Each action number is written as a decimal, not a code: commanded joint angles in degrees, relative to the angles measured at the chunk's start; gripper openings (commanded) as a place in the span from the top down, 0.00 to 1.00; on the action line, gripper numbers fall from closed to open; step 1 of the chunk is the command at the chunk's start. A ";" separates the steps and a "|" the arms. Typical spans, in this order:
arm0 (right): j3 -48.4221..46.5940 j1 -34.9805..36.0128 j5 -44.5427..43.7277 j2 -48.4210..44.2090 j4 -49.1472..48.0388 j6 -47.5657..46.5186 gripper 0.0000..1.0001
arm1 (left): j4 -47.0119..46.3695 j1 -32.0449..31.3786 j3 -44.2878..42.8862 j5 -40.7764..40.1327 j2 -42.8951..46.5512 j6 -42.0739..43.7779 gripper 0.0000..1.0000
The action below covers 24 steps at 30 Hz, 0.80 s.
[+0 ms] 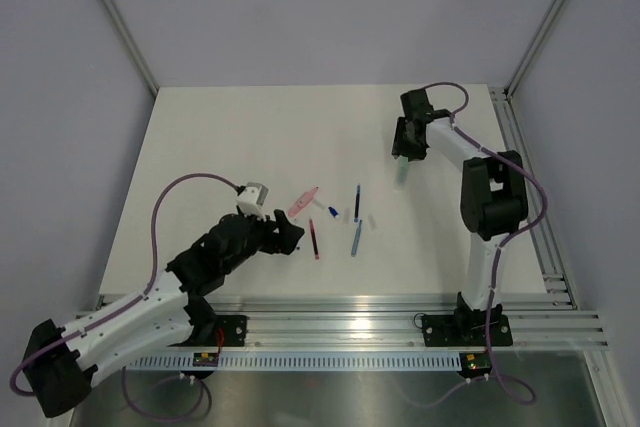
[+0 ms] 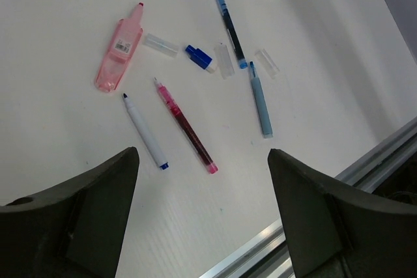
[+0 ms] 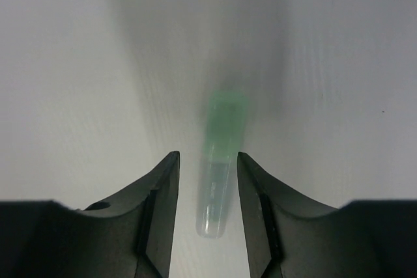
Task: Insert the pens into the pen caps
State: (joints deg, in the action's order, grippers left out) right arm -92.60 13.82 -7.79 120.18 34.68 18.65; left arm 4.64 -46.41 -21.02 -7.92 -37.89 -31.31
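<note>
A red pen (image 2: 186, 128), a dark blue pen (image 2: 230, 27) and a light blue pen (image 2: 260, 99) lie on the white table, with a white pen with a blue tip (image 2: 145, 131) beside the red one. The pale pink highlighter (image 2: 119, 47) lies at the upper left. My left gripper (image 2: 202, 161) is open and empty, just above and short of the red pen (image 1: 313, 238). My right gripper (image 3: 207, 161) is open, its fingers (image 3: 166, 180) on either side of the mint green cap (image 3: 220, 154), with a small gap on each side. The mint cap (image 1: 401, 172) lies at the table's right.
A small blue cap (image 2: 199, 57) and three clear little caps (image 2: 160, 43) (image 2: 224, 60) (image 2: 266, 61) lie among the pens. The metal rail of the table's near edge (image 2: 365, 167) runs just behind the left gripper. Frame posts (image 1: 120, 27) stand at the back corners.
</note>
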 commanded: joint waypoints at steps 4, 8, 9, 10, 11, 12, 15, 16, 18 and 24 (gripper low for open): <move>12.94 0.59 7.52 -20.84 -13.12 2.69 0.52 | -2.10 0.09 -8.33 -7.71 -11.31 1.51 0.35; 29.90 2.43 11.83 -32.53 -21.83 5.86 0.64 | -3.06 0.71 -11.85 -9.04 -18.08 3.36 0.43; 32.63 2.96 12.53 -36.38 -25.15 6.48 0.67 | -3.06 0.97 -12.46 -9.21 -19.49 3.62 0.44; 34.83 3.75 12.97 -38.07 -26.31 7.70 0.74 | -2.54 1.67 -13.08 -8.87 -20.81 3.97 0.45; 38.86 5.49 12.89 -39.57 -27.54 8.15 0.77 | -2.01 2.02 -13.78 -8.17 -22.30 4.06 0.46; 40.64 6.38 12.98 -41.76 -29.21 8.41 0.79 | -1.40 2.12 -14.83 -7.55 -24.58 4.06 0.48; 43.81 10.25 14.65 -44.23 -29.23 7.45 0.86 | 0.36 2.12 -13.54 -5.61 -25.57 2.31 0.49; 44.17 11.30 13.95 -44.50 -29.05 6.84 0.87 | 0.97 2.12 -12.66 -5.35 -25.22 0.30 0.49; 44.52 14.90 13.51 -44.33 -29.66 6.40 0.86 | 1.33 2.12 -9.85 -3.86 -24.25 -1.46 0.49; 40.31 23.77 11.49 -40.29 -26.51 4.11 0.83 | 5.28 1.41 -5.97 -5.60 -16.61 -5.69 0.49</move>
State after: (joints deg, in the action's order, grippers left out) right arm -48.93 33.30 4.56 78.41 9.19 24.75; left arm 9.19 -44.66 -27.83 -12.08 -58.76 -34.04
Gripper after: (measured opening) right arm 0.163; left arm 0.514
